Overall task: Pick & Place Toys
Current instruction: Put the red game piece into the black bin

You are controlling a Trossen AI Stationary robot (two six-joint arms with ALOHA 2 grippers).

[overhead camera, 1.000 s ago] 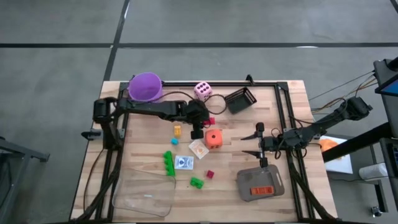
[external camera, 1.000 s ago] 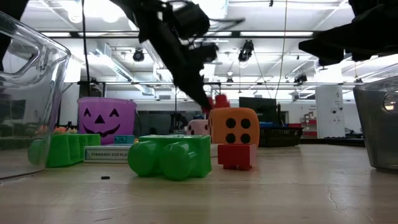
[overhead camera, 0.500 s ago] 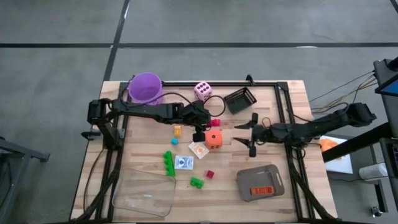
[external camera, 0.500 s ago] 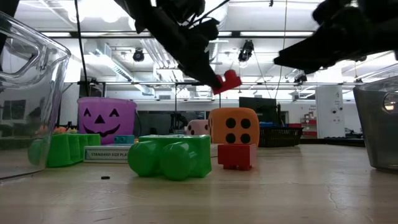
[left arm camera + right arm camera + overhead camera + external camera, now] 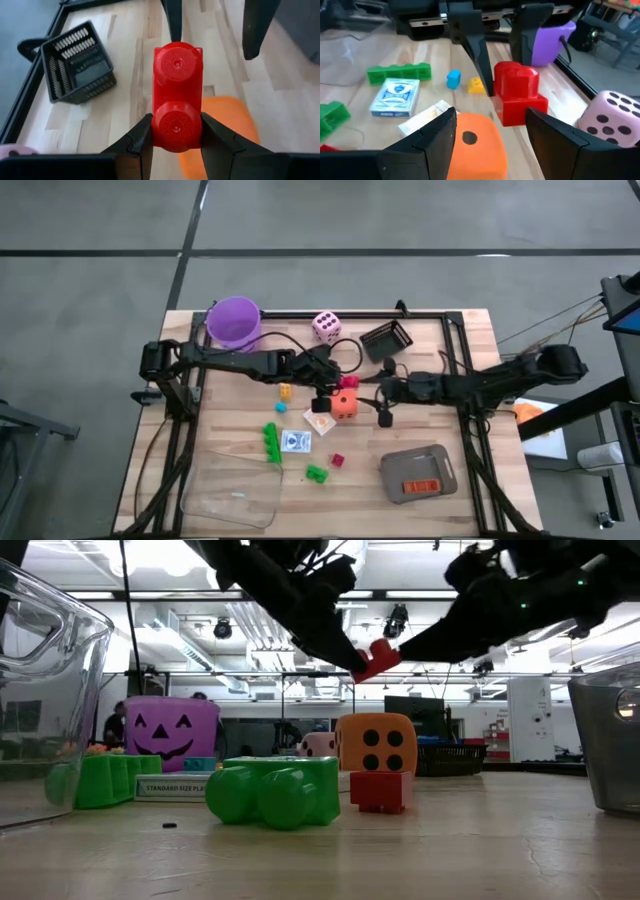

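A red two-stud brick hangs in the air over the orange dotted die, with my left gripper shut on it. My right gripper stands open just to the brick's right, pointing at it, its far finger in line with it and the other off to the near side, touching nothing. On the table lie a green brick, a second green brick, a small red brick, yellow and blue pieces, and two card packs. A pink die rests at the far side. My left gripper pinches the red brick between its two fingers at the brick's near end, on its two opposite sides. The fingers come slanting down from the table's left and lie along the brick, whose other end juts out past the fingertips. The brick is lifted clear.
A purple bucket stands at the far left corner and a black basket at the far middle. A grey tray lies near right and a clear container near left. Black frame rails run along the table's sides.
My right gripper has swung toward the table's left, from above the grey tray's far side up to the red brick, staying open. My left gripper has lifted the red brick a little higher and to the right, and has tipped up toward level.
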